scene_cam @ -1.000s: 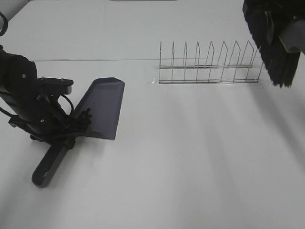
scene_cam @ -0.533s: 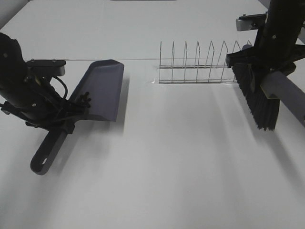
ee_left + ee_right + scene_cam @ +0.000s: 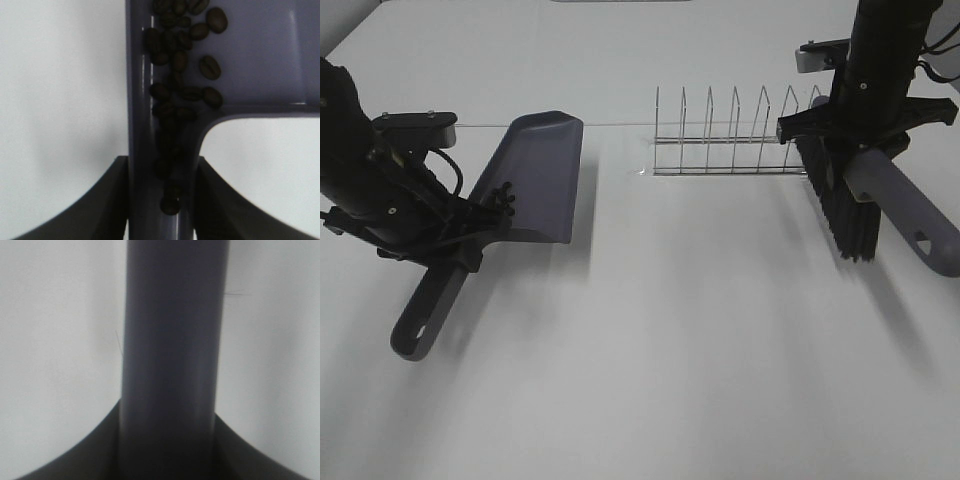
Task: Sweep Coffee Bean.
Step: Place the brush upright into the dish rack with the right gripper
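Note:
A grey-purple dustpan (image 3: 538,175) hangs tilted above the white table on the left, held by its handle (image 3: 425,310) in my left gripper (image 3: 460,250), which is shut on it. Coffee beans (image 3: 501,200) lie bunched at the pan's handle end; the left wrist view shows the coffee beans (image 3: 180,65) running down into the handle channel between the dark fingers (image 3: 100,200). On the right, my right gripper (image 3: 860,150) is shut on the grey handle (image 3: 172,355) of a brush (image 3: 895,215), whose black bristles (image 3: 845,210) point down toward the table.
A wire dish rack (image 3: 745,135) stands at the back centre, its right end just behind the brush. The white table (image 3: 670,350) stretches between the dustpan and the brush.
The right arm brought the brush down and leftward, from the top right corner to beside the rack's right end. The left arm lifted the dustpan slightly, toward the back of the table.

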